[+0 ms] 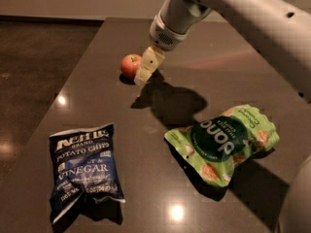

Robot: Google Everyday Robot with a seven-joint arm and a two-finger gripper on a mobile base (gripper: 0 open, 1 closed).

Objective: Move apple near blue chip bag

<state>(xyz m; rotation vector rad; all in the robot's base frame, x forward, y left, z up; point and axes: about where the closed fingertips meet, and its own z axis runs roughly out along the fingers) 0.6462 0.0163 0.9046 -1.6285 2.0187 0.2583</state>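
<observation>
The small red-orange apple (129, 65) sits on the dark table toward the back, left of centre. My gripper (144, 76) hangs from the grey arm that comes in from the upper right. Its pale fingers (149, 64) are right next to the apple's right side and partly cover it. The blue chip bag (83, 170), crinkled navy with white "POTATO CHIPS ... VINEGAR" lettering, lies flat near the front left of the table, well apart from the apple.
A green chip bag (224, 140) with a dark green circle lies at the right front. The table's left edge (58, 106) runs diagonally, with dark floor beyond it. The arm casts a shadow between the apple and the green bag.
</observation>
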